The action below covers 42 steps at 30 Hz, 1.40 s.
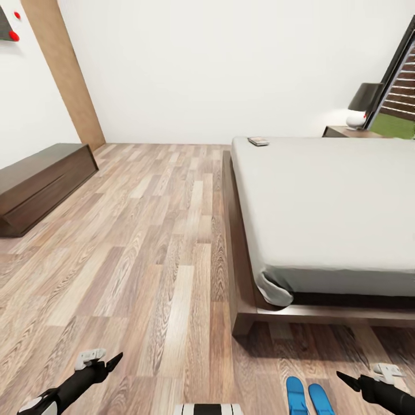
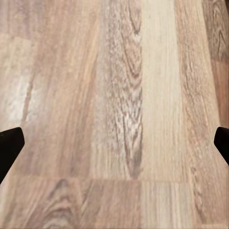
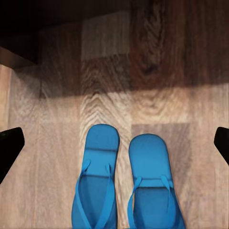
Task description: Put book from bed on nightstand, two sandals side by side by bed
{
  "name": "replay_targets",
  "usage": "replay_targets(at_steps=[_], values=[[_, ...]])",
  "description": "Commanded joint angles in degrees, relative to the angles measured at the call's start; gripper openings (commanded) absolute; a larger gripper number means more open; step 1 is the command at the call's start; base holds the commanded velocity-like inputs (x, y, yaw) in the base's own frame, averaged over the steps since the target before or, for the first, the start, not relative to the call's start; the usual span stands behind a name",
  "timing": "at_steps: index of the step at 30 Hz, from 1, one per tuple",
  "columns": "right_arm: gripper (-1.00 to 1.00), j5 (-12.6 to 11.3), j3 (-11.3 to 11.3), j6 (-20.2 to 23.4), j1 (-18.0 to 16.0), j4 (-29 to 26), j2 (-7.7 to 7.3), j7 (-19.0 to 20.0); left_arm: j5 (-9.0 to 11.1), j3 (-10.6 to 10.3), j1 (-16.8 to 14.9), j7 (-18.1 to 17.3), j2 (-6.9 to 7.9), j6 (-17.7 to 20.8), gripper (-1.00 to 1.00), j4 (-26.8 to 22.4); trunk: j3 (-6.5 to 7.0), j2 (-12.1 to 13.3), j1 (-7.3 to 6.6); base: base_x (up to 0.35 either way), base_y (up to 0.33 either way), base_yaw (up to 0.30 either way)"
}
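Both end effectors low, spread wide, empty: left end effector [image 1: 109,362] over bare floor [image 1: 144,242], right end effector [image 1: 346,377] over sandals [image 3: 126,179], paired at bed [image 1: 328,207] foot. Book [image 1: 258,141] at far corner. Judged: sandals placed; next, drive to book. Rt wrist cam shows straps; head cam doesn't.

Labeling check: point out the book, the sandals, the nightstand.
book [image 1: 258,140]: head view, middle of its cover.
sandals [image 3: 148,176]: right wrist view, sole of one sandal.
nightstand [image 1: 346,132]: head view, its top.
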Motion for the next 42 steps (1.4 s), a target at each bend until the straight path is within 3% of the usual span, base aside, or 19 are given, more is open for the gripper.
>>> replay_targets(at_steps=[1,6,9,14,18,24,28,32,42], values=[[1.0,-0.3,0.4,-0.7,-0.1,0.4,0.4,0.0,0.4,-0.5,0.0,0.0,0.03,-0.4,1.0,0.1,0.19,0.0,-0.03,0.0,0.0,0.0],[1.0,-0.2,0.5,-6.6,-0.1,4.8,4.4,-0.3,0.3,-0.5,0.0,0.0,-0.1,-0.4,1.0,0.1,1.29,0.1,-0.16,0.0,0.0,0.0],[1.0,-0.2,0.5,-8.7,-0.1,5.8,5.93,-1.9,0.3,-0.5,0.0,0.1,-0.54,-0.4,1.0,0.3,1.96,0.1,-0.24,0.0,0.0,0.0],[1.0,-0.1,0.5,-10.0,-0.1,6.4,8.88,-9.5,0.2,-0.6,0.0,2.9,-1.44,-1.4,1.0,1.4,3.07,0.2,-0.37,0.0,0.0,0.0],[1.0,0.1,0.5,-10.2,-0.1,6.5,10.64,-12.9,0.2,-0.6,0.0,5.8,-2.51,-3.0,1.0,1.7,3.95,0.2,-0.47,0.0,0.0,0.0],[1.0,0.2,0.6,-10.3,-0.1,6.5,11.21,-14.0,0.1,-0.6,0.0,8.3,-3.35,-3.6,1.0,1.8,5.28,0.3,-0.63,0.0,0.0,0.0],[1.0,0.2,0.6,-10.3,-0.1,6.5,11.27,-14.1,0.1,-0.7,0.0,8.6,-3.62,-3.7,1.0,3.0,6.0,1.9,-1.51,0.0,0.0,0.0],[1.0,0.2,0.6,-10.3,-0.1,6.8,11.34,-14.1,0.1,-0.7,0.0,8.7,-4.78,-4.1,1.0,6.1,6.72,3.5,-2.39,0.0,0.0,0.0],[1.0,0.4,0.6,-10.9,-0.1,8.6,11.38,-14.1,0.1,-0.7,0.0,8.7,-5.25,-5.4,1.0,7.8,8.51,7.5,-4.58,0.0,0.0,0.0]])
